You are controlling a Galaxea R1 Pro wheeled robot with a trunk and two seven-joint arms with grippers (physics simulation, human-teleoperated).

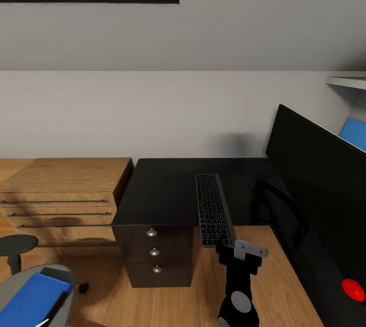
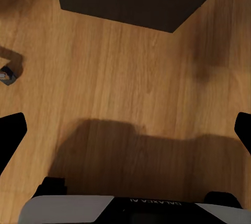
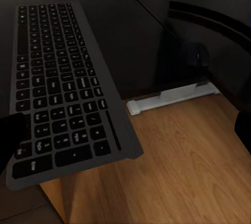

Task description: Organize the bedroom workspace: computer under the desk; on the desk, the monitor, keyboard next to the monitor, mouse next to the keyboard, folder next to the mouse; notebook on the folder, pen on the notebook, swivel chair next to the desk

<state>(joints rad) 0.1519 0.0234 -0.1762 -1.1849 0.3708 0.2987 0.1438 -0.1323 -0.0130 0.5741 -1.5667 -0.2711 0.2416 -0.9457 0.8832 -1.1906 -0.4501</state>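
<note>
From the head camera I take the dark tabletop (image 1: 162, 189) as my landmark: it stands against the pale wall, with a three-knob drawer unit (image 1: 155, 253) under its front edge. A wooden dresser (image 1: 63, 197) sits just beside the tabletop on the left. On the tabletop's right side I see the monitor (image 1: 320, 200), a big black panel tilted across the corner, its curved stand (image 1: 284, 210) resting on the dark surface. Down at the lower left, well apart from the tabletop, the swivel chair (image 1: 10, 286) carries the blue folder (image 1: 33, 299) on its grey seat, with a dark pen-like thing lying at the folder's edge, though I cannot tell what it is. The keyboard (image 1: 213, 210) lies on the tabletop just left of the monitor stand, lengthwise, its near end overhanging the front edge above the wood floor; my right wrist camera shows the keyboard (image 3: 57, 83) the same way, end hanging past the edge. My right gripper (image 1: 239, 256) hovers at that overhanging end, fingers spread wide and grasping nothing that I can make out. My left gripper (image 2: 128, 130) is also released, pointing down at bare floor near a bottom corner of the drawer unit. A small red object (image 1: 353, 290) sits low, in front of the monitor's lower edge.
</note>
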